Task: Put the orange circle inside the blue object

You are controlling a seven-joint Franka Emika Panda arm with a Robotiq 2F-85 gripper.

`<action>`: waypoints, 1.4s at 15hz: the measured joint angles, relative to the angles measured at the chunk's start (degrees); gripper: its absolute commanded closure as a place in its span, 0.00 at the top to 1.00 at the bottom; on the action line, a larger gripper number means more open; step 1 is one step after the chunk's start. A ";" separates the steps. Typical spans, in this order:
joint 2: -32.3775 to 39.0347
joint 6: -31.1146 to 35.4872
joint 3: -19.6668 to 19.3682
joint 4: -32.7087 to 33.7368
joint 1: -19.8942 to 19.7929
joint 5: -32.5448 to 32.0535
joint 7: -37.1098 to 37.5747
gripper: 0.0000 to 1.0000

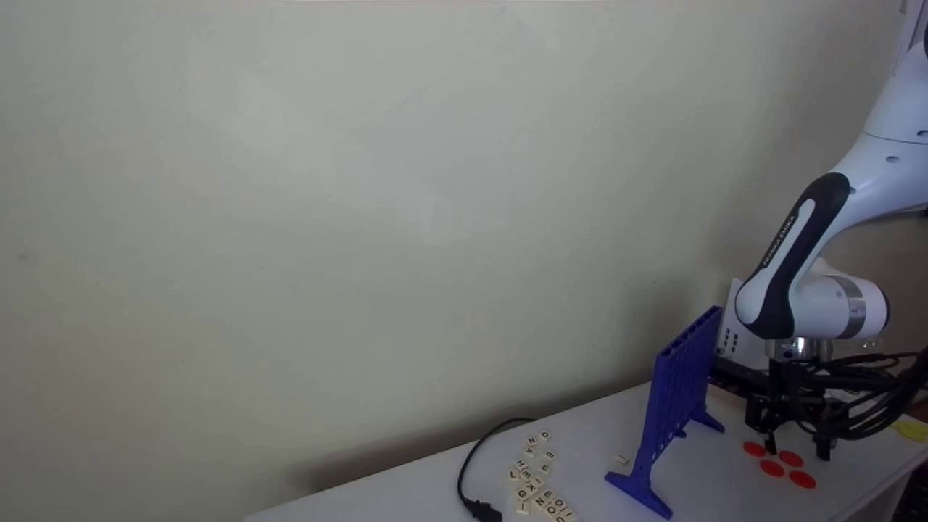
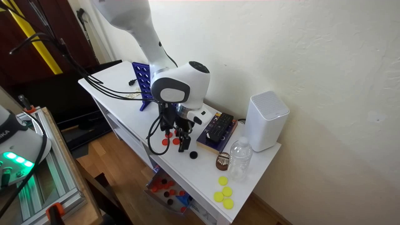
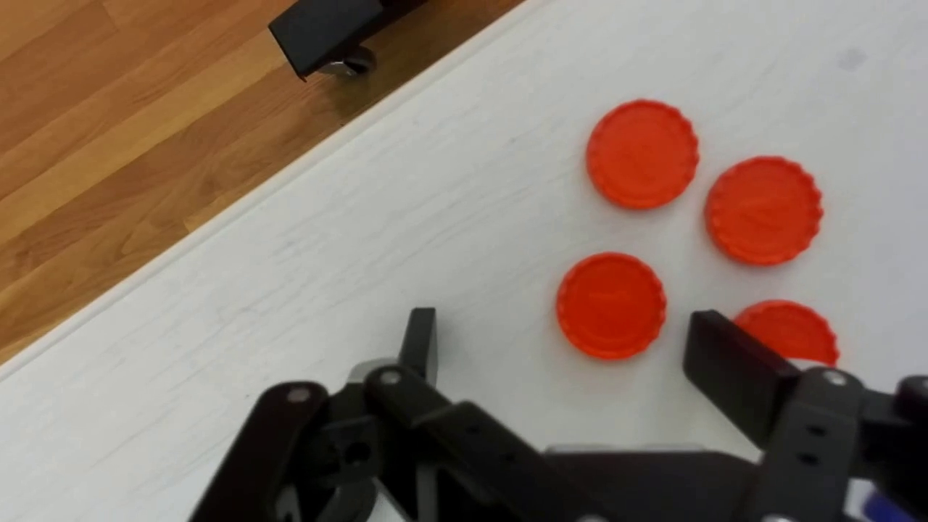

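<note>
With tool [image 3: 563, 339] spread, empty, pinch ridged rim of orange disc [image 3: 611, 306] framed in gap; likely light, stiff.

"FRANKA EMIKA" on the arm [image 1: 870, 185], "IKA" on the base [image 2: 23, 145], K, E, G on tiles [image 1: 531, 487]

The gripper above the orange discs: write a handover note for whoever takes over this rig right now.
Black two-fingered gripper: open, holding nothing, low over the white tabletop.
Things: four orange round plastic discs lie on it, one showing between the fingers in the wrist view; the upright blue plastic panel with round holes stands apart from them.
Done: gripper at the discs; none gripped yet.
Left: grip one, lift it, insert it in the panel.
</note>
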 measured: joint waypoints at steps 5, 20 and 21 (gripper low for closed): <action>-0.17 -0.64 -0.08 0.08 0.00 0.00 0.00 0.98; 0.05 -1.47 -0.08 0.10 0.24 0.00 -0.02 0.59; 0.06 -1.47 -0.11 0.10 0.24 -0.01 -0.02 0.53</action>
